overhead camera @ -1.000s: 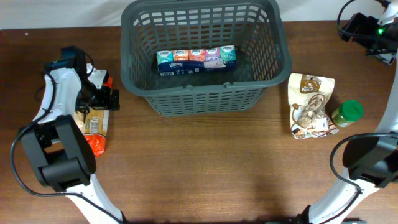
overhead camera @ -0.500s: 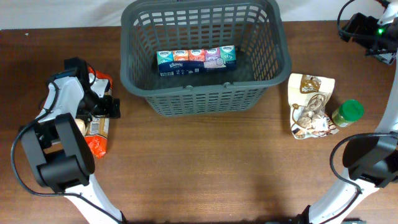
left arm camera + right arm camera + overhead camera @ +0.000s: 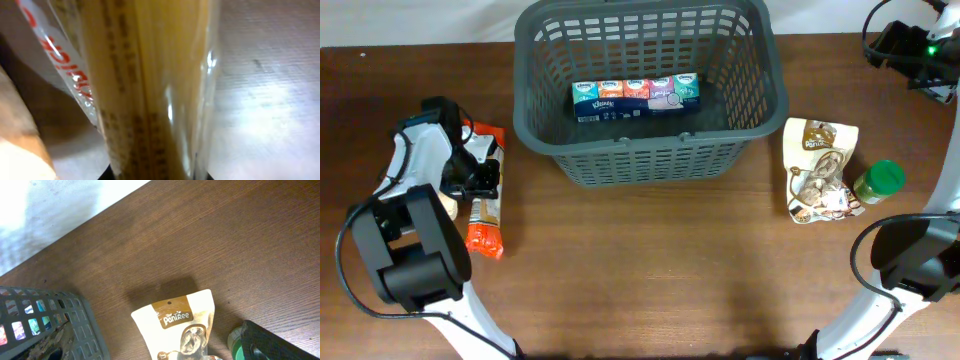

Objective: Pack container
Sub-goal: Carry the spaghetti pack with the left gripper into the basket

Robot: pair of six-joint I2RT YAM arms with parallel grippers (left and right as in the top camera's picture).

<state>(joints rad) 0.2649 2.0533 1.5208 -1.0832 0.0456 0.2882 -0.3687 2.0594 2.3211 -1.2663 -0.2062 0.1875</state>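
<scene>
Overhead, basket (image 3: 650, 160): tissue packs (image 3: 636, 97) inside.
Left pincer (image 3: 483, 182): pinching a pasta packet (image 3: 150, 90) on the tabletop (image 3: 650, 270).
Right pincer (image 3: 892, 42): spread wide, empty.

Item: pasta packet (image 3: 150, 90), clear film over long pale yellow strands, shown very close and blurred.
Position: fills the middle of the view, running top to bottom.
Print: red lettering (image 3: 60, 55) on the film at the packet's left edge.
Left of packet: tan surface (image 3: 20, 140), too blurred to identify.
Right of packet: brown wood table (image 3: 270, 85), with glare.
</scene>
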